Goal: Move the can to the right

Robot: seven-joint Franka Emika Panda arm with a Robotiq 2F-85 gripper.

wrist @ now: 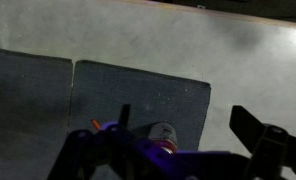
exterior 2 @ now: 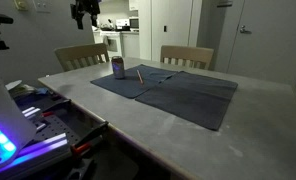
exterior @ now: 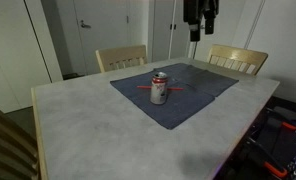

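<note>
In an exterior view, a chair back (exterior: 6, 140) stands nearest, at 8 o'clock of the frame. Past it spreads the pale desk (exterior: 78, 125). A dark cloth (exterior: 198, 95) lies flat on its far half. The can (exterior: 159, 88) stands upright on the cloth, a little to 9 o'clock of the cloth's middle. A thin red stick (exterior: 176, 87) lies flat just behind the can, running from 9 to 3 o'clock. I cannot tell whether the two touch. Two wooden chairs sit at the far edge of the desk, one (exterior: 121, 57) at 11 o'clock of the can and one (exterior: 238, 58) at 2 o'clock. The fingers (exterior: 199, 28) hang high over that far edge, at 1 o'clock of the can and well apart from it. White doors (exterior: 88, 25) close the background.

From the other side, lit gear (exterior 2: 3, 140) glows blue and purple at 8 o'clock, nearest the lens. Here the can (exterior 2: 117, 67) stands at the cloth's (exterior 2: 178, 90) far corner, at 10 o'clock. The stick (exterior 2: 139, 74) lies just beside the can, at 4 o'clock of it.

In the dim wrist view the fingers (wrist: 263, 140) are spread wide and hold nothing. The can's top (wrist: 163, 131) shows low at 6 o'clock, on the cloth (wrist: 138, 95).
</note>
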